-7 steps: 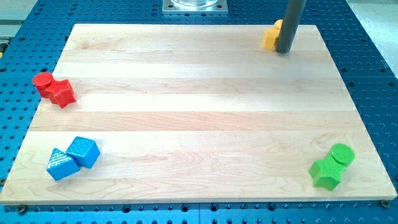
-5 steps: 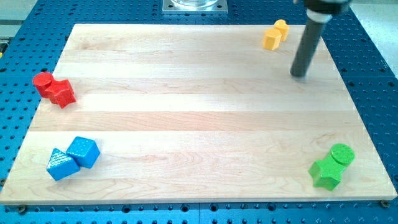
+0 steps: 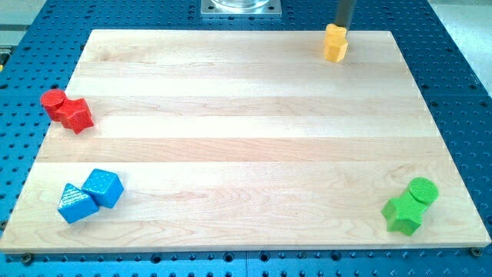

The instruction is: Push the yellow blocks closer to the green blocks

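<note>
Yellow blocks (image 3: 335, 43) sat at the view's top edge of the wooden board (image 3: 231, 146), right of centre, well apart from the green blocks (image 3: 411, 204) near the lower right corner; task judged barely begun, nearly the whole gap left to close. Left to right: red blocks (image 3: 67, 110) and blue blocks (image 3: 90, 195) stood along the left side, wide bare wood lay between, offering open room for a push down and rightward. My tip (image 3: 343, 28) stood just behind the yellow pair, apparently touching. No fingers present; grasp state impossible to tell. Little margin remained beside the board's right edge near green.
</note>
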Robot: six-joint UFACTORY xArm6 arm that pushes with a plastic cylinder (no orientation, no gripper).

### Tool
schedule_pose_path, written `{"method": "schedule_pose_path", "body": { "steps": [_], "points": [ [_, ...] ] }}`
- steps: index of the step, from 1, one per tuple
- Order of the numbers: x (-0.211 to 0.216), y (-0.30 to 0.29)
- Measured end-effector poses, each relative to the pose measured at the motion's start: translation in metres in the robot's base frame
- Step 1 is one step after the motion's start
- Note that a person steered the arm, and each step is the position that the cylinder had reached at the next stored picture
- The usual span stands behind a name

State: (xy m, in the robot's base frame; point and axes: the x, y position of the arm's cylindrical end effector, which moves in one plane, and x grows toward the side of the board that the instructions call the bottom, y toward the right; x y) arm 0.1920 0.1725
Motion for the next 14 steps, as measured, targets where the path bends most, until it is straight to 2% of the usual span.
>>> {"method": "schedule_pose_path", "body": {
  "steps": [1,2,4,6,7,8,9,10,11,12,13,14],
  "points": [
    [0.014,-0.034],
    [0.087,-0.035],
    [0.095,-0.039],
    [0.054,-0.062],
    [0.087,-0.010],
    [0.176,-0.006],
    [0.161,-0.002],
    [0.132,-0.046],
    [0.214,-0.029],
    [0.279,-0.004],
    [0.245,0.017],
    [0.278,0.041]
  ]
}}
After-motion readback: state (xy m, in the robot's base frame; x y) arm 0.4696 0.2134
